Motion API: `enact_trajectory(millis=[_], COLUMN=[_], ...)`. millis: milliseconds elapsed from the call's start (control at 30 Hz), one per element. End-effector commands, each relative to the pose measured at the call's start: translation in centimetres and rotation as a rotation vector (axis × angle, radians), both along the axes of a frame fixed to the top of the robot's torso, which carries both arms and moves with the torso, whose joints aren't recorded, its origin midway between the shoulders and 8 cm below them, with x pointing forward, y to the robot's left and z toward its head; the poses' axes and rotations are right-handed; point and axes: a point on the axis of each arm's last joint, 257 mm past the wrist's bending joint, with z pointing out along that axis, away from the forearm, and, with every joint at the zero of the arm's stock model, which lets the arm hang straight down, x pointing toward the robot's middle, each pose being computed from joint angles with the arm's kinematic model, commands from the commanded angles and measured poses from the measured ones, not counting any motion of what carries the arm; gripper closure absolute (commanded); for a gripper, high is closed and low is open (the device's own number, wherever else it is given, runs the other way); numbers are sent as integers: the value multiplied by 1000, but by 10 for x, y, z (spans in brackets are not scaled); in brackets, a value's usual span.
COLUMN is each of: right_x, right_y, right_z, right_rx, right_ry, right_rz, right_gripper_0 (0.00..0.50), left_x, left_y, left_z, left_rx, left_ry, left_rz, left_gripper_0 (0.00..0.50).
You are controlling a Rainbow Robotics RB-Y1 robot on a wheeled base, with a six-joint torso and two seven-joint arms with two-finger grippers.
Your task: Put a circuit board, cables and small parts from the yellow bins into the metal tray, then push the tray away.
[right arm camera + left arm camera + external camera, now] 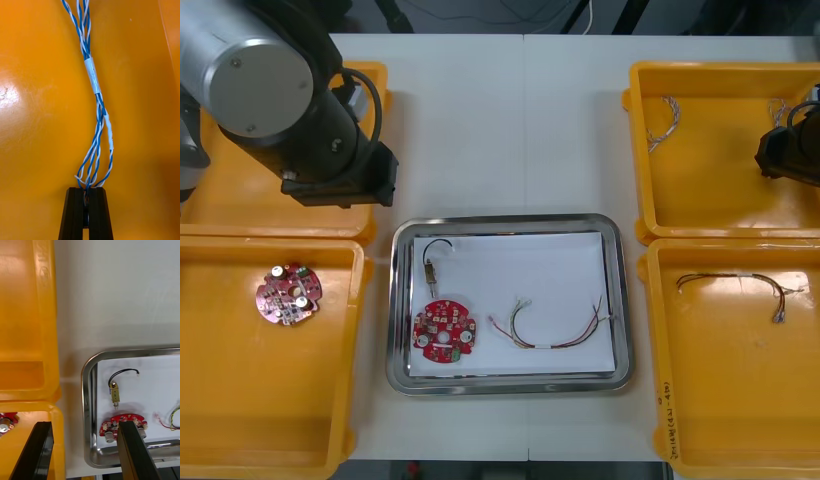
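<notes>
In the right wrist view my right gripper is shut on the end of a twisted blue and white cable, which runs away from the fingers over the orange bin floor. From the front it sits in the far right yellow bin. My left gripper is open with nothing between its fingers, above the table between the far left bin and the metal tray. The white-lined tray holds a red circuit board, a red and yellow cable and a small metal part with a black cable.
A second circuit board lies in the near left bin. In the near right bin lies a thin cable. More blue and white cable lies in the far right bin. The left arm covers part of the far left bin.
</notes>
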Motion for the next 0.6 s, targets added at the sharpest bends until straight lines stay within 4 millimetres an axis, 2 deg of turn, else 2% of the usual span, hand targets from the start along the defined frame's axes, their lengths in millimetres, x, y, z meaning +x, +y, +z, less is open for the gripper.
enact_trajectory(millis=[33,167,400,600], right_x=[5,2,-6,-13], right_y=[3,3,3,12], right_z=[9,18,47,61], right_rx=[9,6,-24,-3], right_ry=[-28,-19,11,30], right_rz=[23,34,63,73], right_gripper_0=[500,500,500,500], left_x=[11,16,29,36], left_y=[37,67,126,162], left_z=[34,36,40,40], left_rx=[36,39,69,111], left_ry=[-79,-72,-74,-67], left_rz=[11,38,113,144], left_gripper_0=[0,0,0,0])
